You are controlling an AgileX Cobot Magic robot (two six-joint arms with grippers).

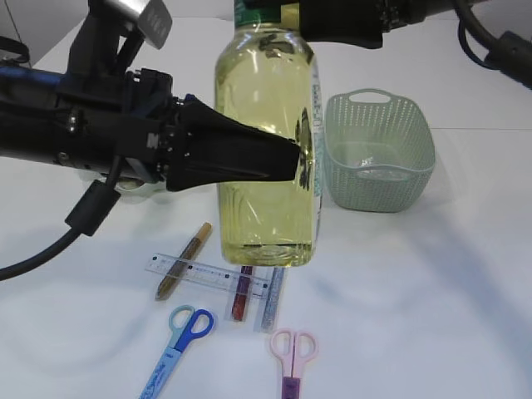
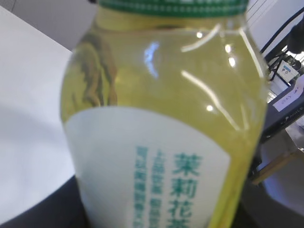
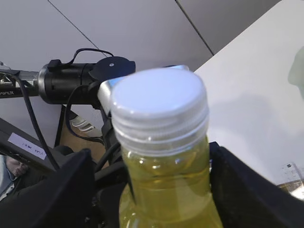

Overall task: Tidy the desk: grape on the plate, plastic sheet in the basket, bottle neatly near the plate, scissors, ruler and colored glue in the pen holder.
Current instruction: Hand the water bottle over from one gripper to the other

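- Filling the near view: jasmine tea bottle, upright, long axis vertical, lifted over the white surface.
- Left hand clamped on the bottle's body from the left side.
- Right hand at the neck below the white cap, jaws wide on either side; contact not discernible.
- Below: ruler, glue pens, two scissors; basket to the right.
- Plate partly visible.

The black left arm reaches in horizontally from the left edge, its gripper closed around the middle of the clear plastic bottle of yellow tea. The black right arm comes in from the top right, its gripper's fingers spread either side of the bottle's neck.
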